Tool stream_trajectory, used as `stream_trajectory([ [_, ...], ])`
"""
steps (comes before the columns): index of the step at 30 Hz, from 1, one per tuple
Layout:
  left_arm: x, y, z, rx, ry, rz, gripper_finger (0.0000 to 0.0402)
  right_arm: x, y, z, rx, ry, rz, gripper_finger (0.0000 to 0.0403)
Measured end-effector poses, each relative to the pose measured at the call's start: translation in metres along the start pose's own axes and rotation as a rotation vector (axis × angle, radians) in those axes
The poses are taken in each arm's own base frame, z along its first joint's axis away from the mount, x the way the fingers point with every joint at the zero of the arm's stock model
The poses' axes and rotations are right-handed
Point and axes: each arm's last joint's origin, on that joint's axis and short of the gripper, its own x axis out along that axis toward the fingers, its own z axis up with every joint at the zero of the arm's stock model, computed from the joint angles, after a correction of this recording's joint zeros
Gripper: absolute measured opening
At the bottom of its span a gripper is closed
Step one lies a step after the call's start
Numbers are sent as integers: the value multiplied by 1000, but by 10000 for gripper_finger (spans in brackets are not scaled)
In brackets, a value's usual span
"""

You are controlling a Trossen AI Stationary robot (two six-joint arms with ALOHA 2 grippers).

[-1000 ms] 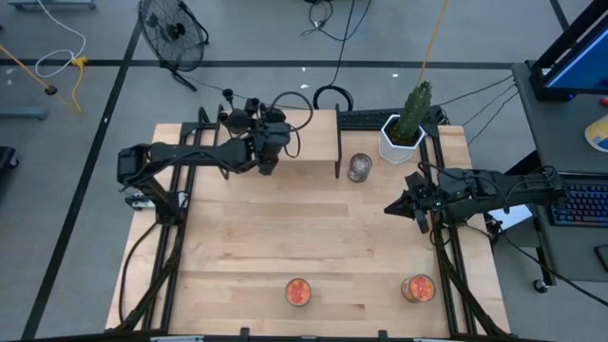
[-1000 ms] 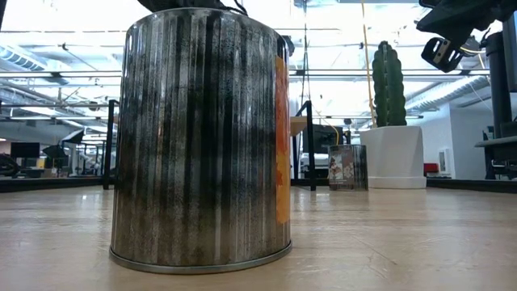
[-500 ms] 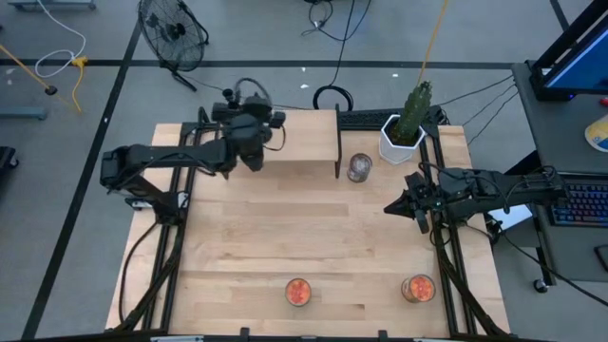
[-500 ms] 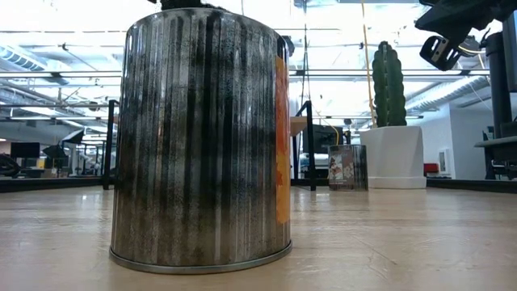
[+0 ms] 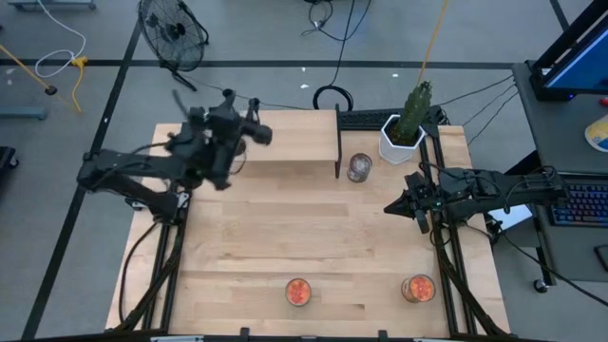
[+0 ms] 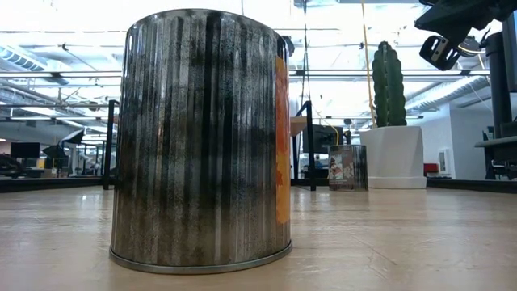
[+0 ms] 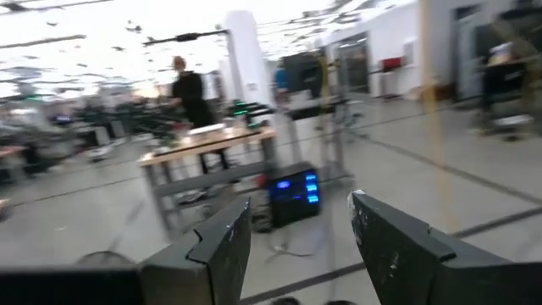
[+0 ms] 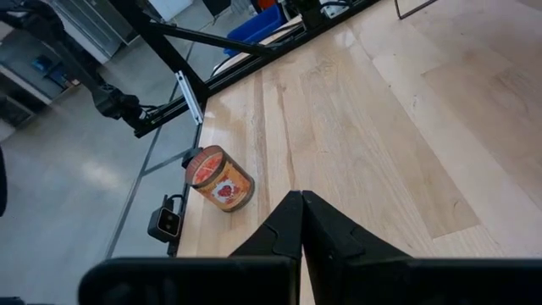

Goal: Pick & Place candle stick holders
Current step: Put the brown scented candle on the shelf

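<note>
A black candle stick holder shows at the table's far left, partly hidden by my left arm. My left gripper [image 5: 245, 129] is raised over the table's far left part. In the left wrist view its fingers [image 7: 301, 246] stand open and empty, pointing level into the room. My right gripper [image 5: 391, 206] hovers at the table's right side. It is shut and empty in the right wrist view [image 8: 301, 213]. Two orange-filled jars [image 5: 298, 292] [image 5: 418, 287] stand on their bases near the front edge. A silvery glass jar [image 5: 359, 168] stands at the far middle.
A cactus in a white pot [image 5: 404, 131] stands at the far right, beside a thin black frame [image 5: 337, 142]. The low view is mostly filled by one jar [image 6: 202, 137] close to the camera. A person [image 7: 190, 85] stands in the room beyond the table.
My left gripper has swung steadily toward the table's left edge along the far side, blurred by its motion. My right arm has kept still, and the jars have not moved.
</note>
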Motion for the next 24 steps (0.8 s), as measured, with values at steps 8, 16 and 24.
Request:
stream_trajectory([
  [8,-59,28,15,-153,13,-249,207,0,-1,0,9,-14,-23,0],
  [16,-87,77,20,-271,47,-473,207,0,-1,0,55,-15,-24,0],
  [24,-91,99,7,-313,138,-895,207,0,-1,0,109,-15,-23,0],
])
